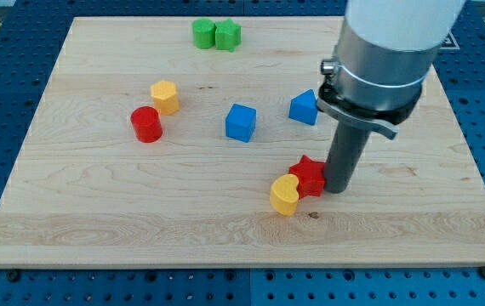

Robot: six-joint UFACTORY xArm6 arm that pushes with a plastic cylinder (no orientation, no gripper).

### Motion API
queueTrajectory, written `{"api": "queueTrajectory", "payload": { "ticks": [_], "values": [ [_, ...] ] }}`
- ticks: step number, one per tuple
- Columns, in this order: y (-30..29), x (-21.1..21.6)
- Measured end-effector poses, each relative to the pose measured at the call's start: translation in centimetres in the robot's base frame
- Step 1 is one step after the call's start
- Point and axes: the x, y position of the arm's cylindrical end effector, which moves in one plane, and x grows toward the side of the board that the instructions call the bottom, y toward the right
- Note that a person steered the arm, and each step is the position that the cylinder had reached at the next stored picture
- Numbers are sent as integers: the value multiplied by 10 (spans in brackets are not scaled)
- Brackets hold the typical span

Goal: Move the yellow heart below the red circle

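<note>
The yellow heart (284, 195) lies in the lower middle of the wooden board (98, 212), touching the lower left side of a red star (309, 176). The red circle (146, 124) stands far off at the view's left, with a yellow hexagon (165, 97) just above and to the right of it. My tip (338, 188) rests on the board right against the red star's right side, so the star sits between the tip and the yellow heart.
A blue cube (241, 121) sits mid-board and a blue triangular block (305, 107) to its right, beside the rod. Two green blocks (217, 35) touch each other near the view's top edge. The arm's wide body (387, 51) hides the board's upper right.
</note>
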Motion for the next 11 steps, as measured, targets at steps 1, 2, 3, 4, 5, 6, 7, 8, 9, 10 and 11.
{"api": "queueTrajectory", "payload": {
  "ticks": [1,2,3,4,5,6,7,8,9,10,11],
  "values": [
    [-11,9],
    [3,25],
    [-19,36],
    [-57,36],
    [-91,30],
    [-130,11],
    [-164,-5],
    [-204,-22],
    [-220,-38],
    [-217,-24],
    [-190,22]
  ]
}}
